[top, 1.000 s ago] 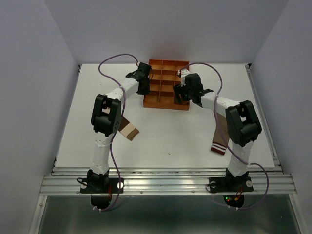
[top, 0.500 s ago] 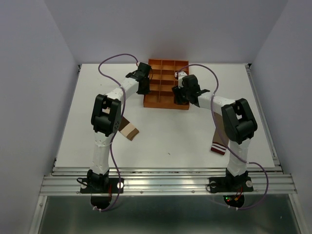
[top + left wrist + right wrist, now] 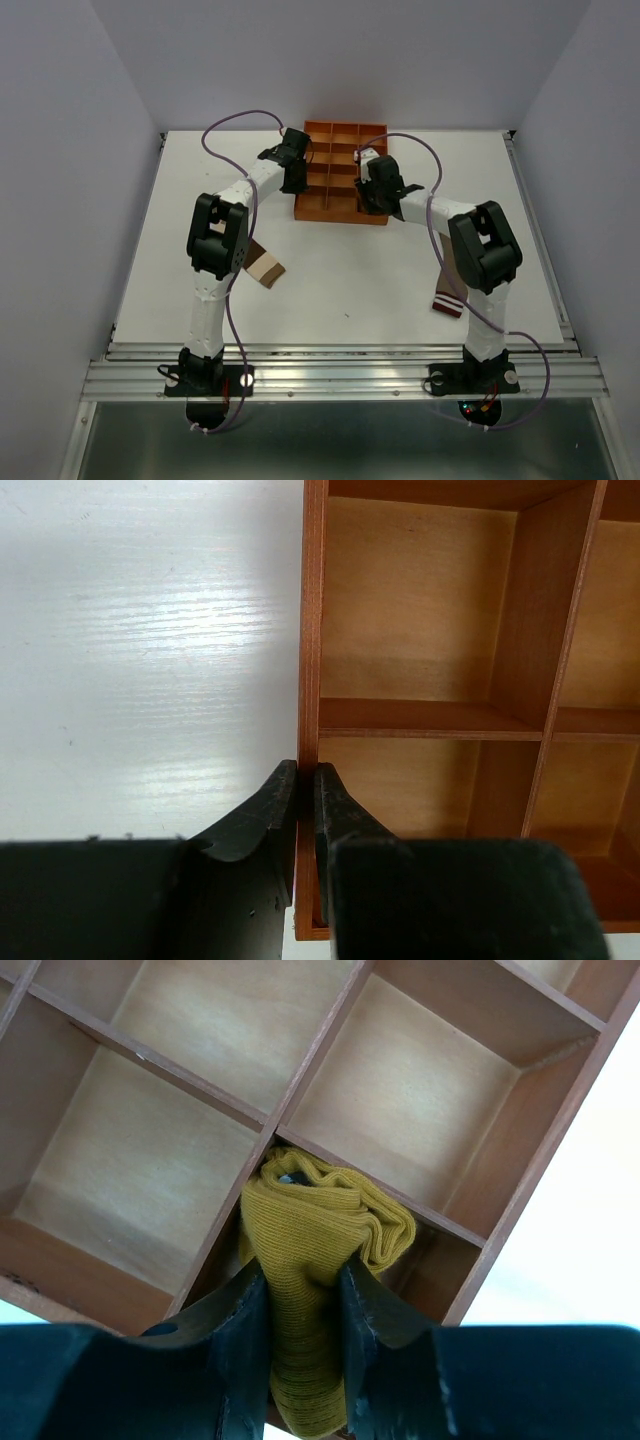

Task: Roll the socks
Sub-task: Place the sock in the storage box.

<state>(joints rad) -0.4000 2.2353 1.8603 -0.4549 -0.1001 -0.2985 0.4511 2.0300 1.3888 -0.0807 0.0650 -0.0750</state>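
The mustard-yellow sock (image 3: 322,1222) is bunched into a roll in a compartment at the near right corner of the orange tray (image 3: 330,1045). My right gripper (image 3: 300,1272) is pinched on it, both fingers pressing into the fabric. My left gripper (image 3: 307,770) is shut on the tray's left wall (image 3: 311,630), one finger on each side. In the top view the left gripper (image 3: 297,185) is at the tray's left side and the right gripper (image 3: 371,197) over its near right corner. A cream banded sock (image 3: 264,268) and a taupe-brown sock (image 3: 449,299) lie on the table.
The orange tray (image 3: 340,133) stands at the back middle of the white table, its other compartments bare. The cream sock lies half under the left arm's elbow, the brown one beside the right arm. A metal rail runs along the near edge.
The right gripper has slid left over the tray's near right corner and its jaws have come together on the yellow sock. The left arm has not moved.
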